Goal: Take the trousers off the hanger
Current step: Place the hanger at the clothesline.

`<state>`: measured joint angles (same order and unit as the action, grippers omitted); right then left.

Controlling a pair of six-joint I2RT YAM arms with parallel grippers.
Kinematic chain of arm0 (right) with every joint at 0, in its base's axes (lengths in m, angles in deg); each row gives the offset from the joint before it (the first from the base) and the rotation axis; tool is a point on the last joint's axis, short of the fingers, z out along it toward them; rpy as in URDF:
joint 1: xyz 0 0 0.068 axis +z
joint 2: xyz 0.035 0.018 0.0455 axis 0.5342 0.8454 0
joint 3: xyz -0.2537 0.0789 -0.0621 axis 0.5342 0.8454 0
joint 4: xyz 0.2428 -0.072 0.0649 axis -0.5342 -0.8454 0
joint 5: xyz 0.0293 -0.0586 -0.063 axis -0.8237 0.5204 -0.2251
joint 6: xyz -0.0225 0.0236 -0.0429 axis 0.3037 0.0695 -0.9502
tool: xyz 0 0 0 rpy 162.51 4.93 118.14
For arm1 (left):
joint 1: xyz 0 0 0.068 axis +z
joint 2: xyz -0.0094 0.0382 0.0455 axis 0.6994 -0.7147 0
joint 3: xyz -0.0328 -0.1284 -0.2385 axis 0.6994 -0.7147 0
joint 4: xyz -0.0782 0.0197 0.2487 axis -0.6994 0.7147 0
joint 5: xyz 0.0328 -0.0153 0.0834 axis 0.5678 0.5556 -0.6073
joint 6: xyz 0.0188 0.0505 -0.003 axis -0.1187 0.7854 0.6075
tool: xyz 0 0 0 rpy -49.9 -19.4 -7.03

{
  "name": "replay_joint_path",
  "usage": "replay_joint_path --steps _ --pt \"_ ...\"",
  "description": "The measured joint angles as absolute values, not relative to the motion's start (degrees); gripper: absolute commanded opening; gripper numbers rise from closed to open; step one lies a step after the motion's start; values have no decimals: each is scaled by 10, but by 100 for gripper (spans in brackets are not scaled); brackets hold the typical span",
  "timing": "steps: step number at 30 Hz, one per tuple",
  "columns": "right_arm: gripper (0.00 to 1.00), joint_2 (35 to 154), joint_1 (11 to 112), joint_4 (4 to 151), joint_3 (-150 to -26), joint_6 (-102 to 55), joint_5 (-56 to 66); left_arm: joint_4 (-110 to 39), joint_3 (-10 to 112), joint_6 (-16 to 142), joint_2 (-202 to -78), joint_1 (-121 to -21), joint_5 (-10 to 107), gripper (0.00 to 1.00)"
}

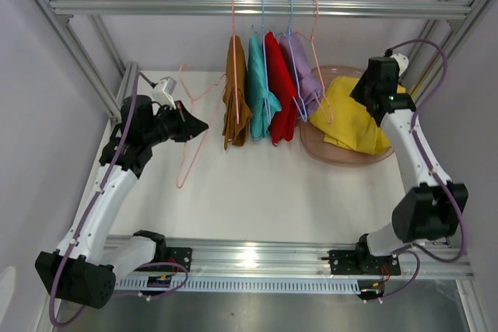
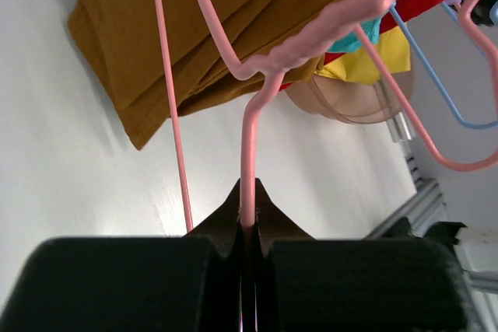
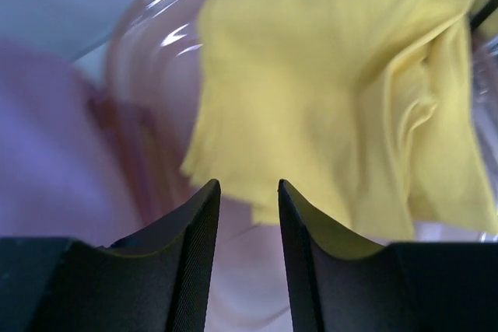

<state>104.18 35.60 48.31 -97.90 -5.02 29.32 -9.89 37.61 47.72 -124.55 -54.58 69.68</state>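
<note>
Trousers on hangers: brown [image 1: 235, 95], teal [image 1: 259, 91], red [image 1: 280, 91] and lavender [image 1: 303, 75] are hanging side by side from the rail [image 1: 156, 7] at 12 o'clock of the counter [image 1: 257, 200].
Trousers off: the yellow pair [image 1: 354, 118] is lying crumpled in the pink tub [image 1: 342, 157] at 2 o'clock.
Left side: my left jaws are pressing together on the wire of an empty pink hanger [image 2: 248, 153], holding it at 10 o'clock, off the rail.
Right side: my right jaws are hovering spread above the yellow cloth, gripping nothing.
Progress: I am judging one pair of five done, with four waiting on their hangers.
Next: I am expecting to set the empty hanger down, then to be working on the brown pair, which is hanging nearest my left arm.
</note>
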Motion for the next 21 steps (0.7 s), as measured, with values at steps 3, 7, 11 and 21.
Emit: replay_joint_path --steps 3,7,11,21 --pt "42 968 396 490 -930 -48 287 -80 395 506 -1234 -568 652 0" --pt "43 890 452 504 -837 -37 281 -49 416 527 -1220 -582 600 0" --pt "43 818 516 527 -732 -19 292 -18 454 538 -1222 -582 552 0" --pt "44 739 614 600 -585 8 331 22 651 542 -1339 -583 503 1"
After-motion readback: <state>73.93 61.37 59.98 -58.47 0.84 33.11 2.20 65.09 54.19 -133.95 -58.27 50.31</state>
